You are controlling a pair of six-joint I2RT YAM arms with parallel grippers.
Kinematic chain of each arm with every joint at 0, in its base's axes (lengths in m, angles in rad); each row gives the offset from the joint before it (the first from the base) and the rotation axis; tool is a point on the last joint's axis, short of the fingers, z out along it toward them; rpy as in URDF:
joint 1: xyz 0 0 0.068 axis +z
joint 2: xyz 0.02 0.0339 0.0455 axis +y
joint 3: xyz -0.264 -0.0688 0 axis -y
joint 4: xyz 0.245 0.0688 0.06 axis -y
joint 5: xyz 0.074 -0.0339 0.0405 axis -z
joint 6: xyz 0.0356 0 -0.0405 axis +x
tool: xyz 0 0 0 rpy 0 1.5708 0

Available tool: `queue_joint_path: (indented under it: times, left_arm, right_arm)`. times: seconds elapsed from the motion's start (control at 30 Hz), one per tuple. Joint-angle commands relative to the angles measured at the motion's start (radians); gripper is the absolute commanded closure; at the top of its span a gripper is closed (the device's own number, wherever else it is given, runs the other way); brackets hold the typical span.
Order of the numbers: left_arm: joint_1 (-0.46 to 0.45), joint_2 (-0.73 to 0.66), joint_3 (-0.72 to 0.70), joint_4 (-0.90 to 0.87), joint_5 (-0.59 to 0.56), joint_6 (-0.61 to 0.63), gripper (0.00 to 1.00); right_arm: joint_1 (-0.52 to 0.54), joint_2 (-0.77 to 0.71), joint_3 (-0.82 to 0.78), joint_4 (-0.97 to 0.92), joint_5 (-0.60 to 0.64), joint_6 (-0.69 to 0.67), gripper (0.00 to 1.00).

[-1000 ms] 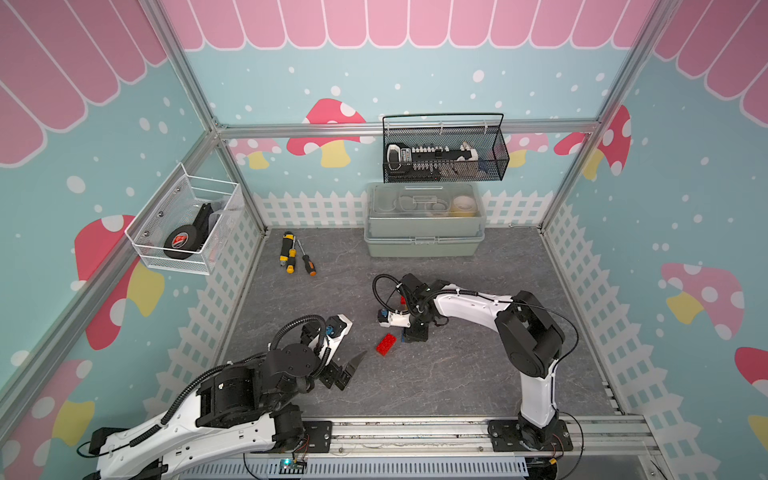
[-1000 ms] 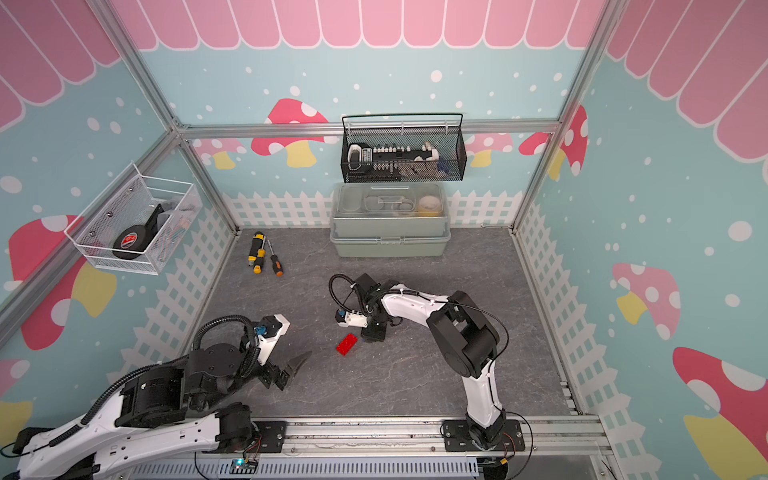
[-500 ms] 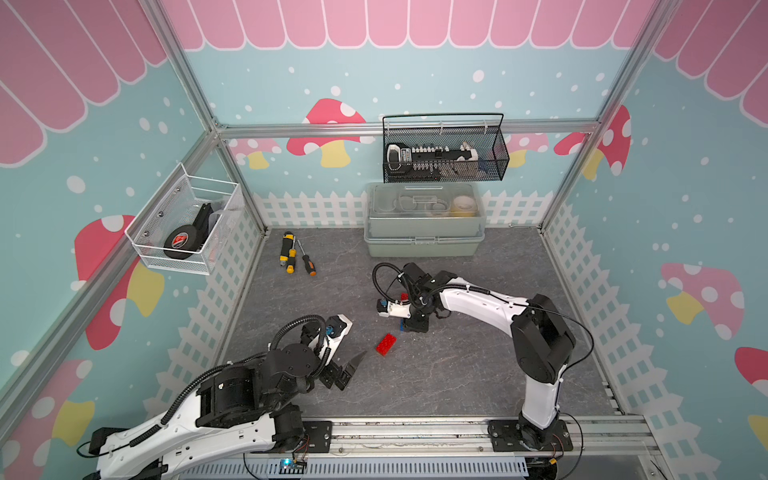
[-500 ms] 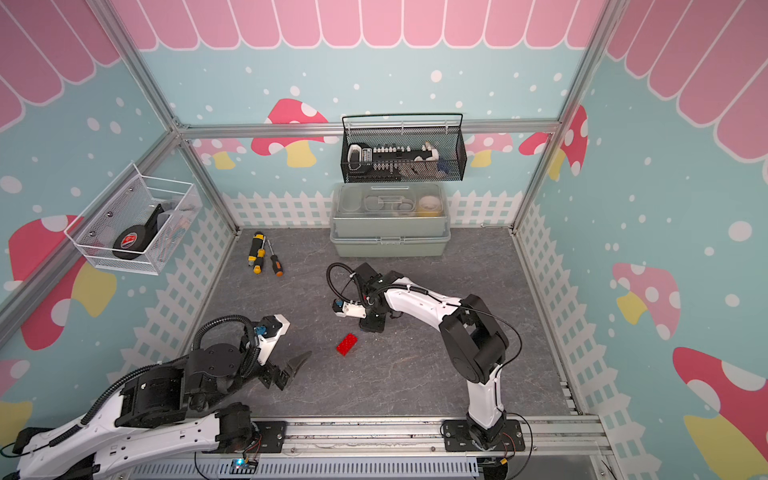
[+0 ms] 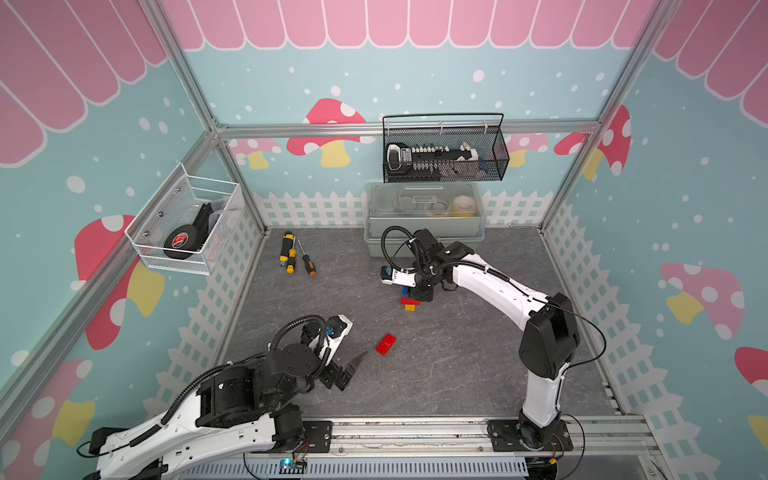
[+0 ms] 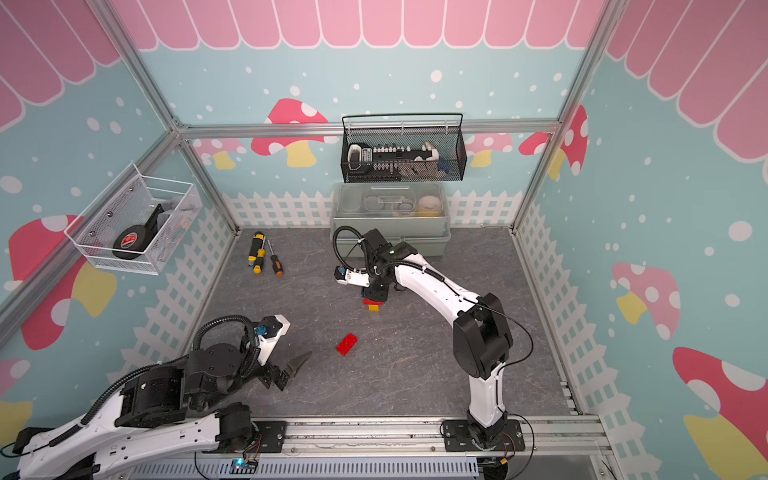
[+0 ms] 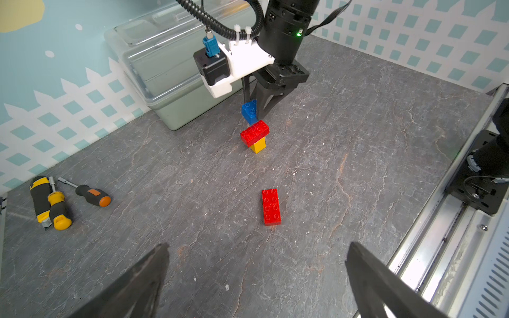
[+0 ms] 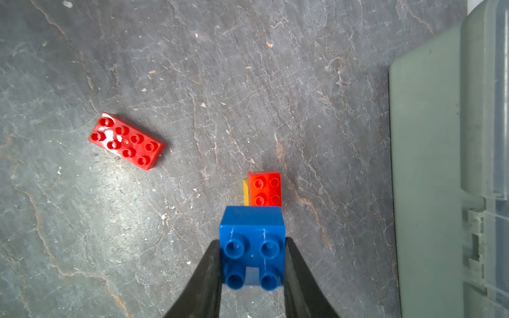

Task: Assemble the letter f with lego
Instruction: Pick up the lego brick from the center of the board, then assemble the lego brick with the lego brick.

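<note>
The right gripper [image 8: 252,241] is clamped on the blue square studded plastic brick [image 8: 252,223], one finger against each side, studs up toward the wrist. In the right wrist view that brick hides the near half of the red oblong studded brick [image 8: 264,188] directly beneath the gripper. It also hides all but a thin strip of the yellow square brick [image 7: 258,146] under that. I cannot tell whether the blue brick touches the red one or hangs just above it. In the left wrist view its lower corner sits right at the red brick's edge. In both top views the gripper and its camera mount cover most of the stack. The left gripper [image 7: 258,244] has its fingers wide apart with nothing between them, and their roots are cut off by the picture's edge.

Since a second ago the right arm has reached farther from its base, carrying the gripper away from the loose second red oblong brick [image 7: 271,206]. That brick and the left arm have not shifted.

Of the letter f [image 7: 254,137] only two pieces are joined. The yellow foot stands on the grey stone-patterned bench [image 7: 358,137], and the red bar sits across it, studs up, overhanging both sides. The loose red brick lies flat, studs up, ahead of the left gripper, between the two grippers.
</note>
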Motion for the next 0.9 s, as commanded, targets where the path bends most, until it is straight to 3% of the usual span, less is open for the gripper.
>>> queue_joint_path:
  times: [0.0, 0.87]
  left_arm:
    - [-0.004, -0.002, 0.021, -0.02, 0.002, 0.016, 0.01]
    - [-0.005, -0.002, 0.021, -0.02, -0.01, 0.013, 0.01]
  right_arm:
    - [-0.037, 0.059, 0.052, -0.081, -0.036, -0.068, 0.67]
    - [-0.07, 0.185, 0.136, -0.116, -0.099, -0.128, 0.67]
